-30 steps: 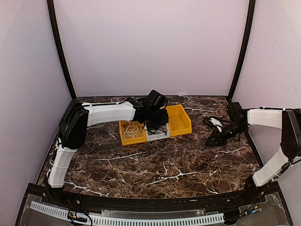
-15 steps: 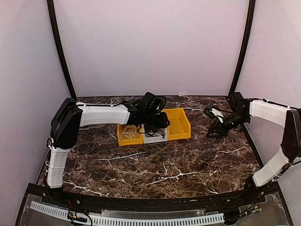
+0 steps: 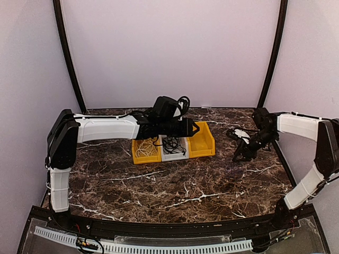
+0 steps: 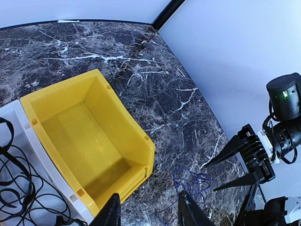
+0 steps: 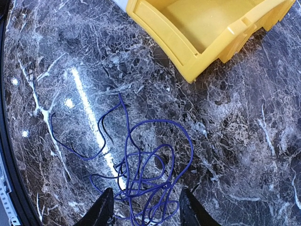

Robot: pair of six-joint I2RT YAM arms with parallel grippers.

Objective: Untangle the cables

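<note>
My right gripper [image 5: 145, 192] spread wide, empty, hovering over purple cable [image 5: 141, 170]: loose tangle on table [image 5: 263, 155], 7 o'clock from yellow bin [image 5: 167, 44]. My left gripper [image 4: 149, 195] also apart, empty, over bin corner. Cable looks light, limp, slippery; I'd pinch free tail at 10 o'clock, not knot

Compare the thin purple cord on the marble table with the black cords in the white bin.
The purple cord lies on the marble table; the black cords sit inside the white bin. The purple cord sprawls loosely; the black cords are bunched. Both are thin and loopy.
</note>
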